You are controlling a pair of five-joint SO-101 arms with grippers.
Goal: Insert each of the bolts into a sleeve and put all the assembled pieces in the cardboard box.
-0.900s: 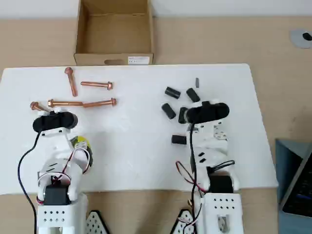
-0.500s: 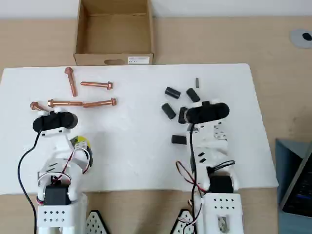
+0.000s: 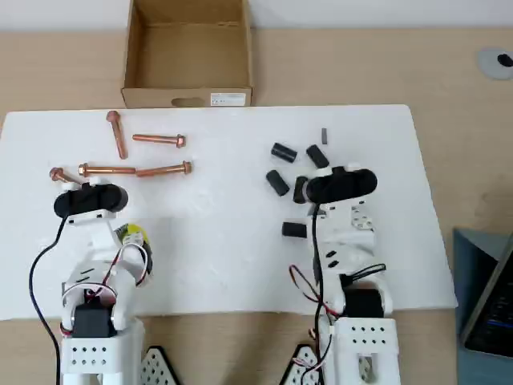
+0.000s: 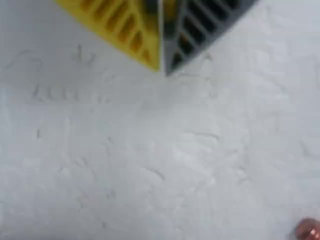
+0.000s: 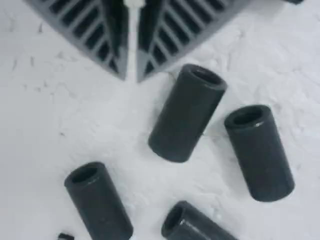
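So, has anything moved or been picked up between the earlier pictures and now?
Nothing visibly changed. The bolts and sleeves lie on the white mat where they were. The cardboard box has not moved. The left gripper and right gripper stay where they were, holding nothing.

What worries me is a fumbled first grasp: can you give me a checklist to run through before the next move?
1. Box open and empty: ok.
2. Bolts loose on the mat, none sleeved yet: ok.
3. Sleeves lying loose by the right claw: ok.
4. Right claw open for a grasp: not ok, shut and empty.
5. Left claw open for a grasp: not ok, shut and empty.
6. Leftmost bolt free to grasp: cannot tell, partly hidden.
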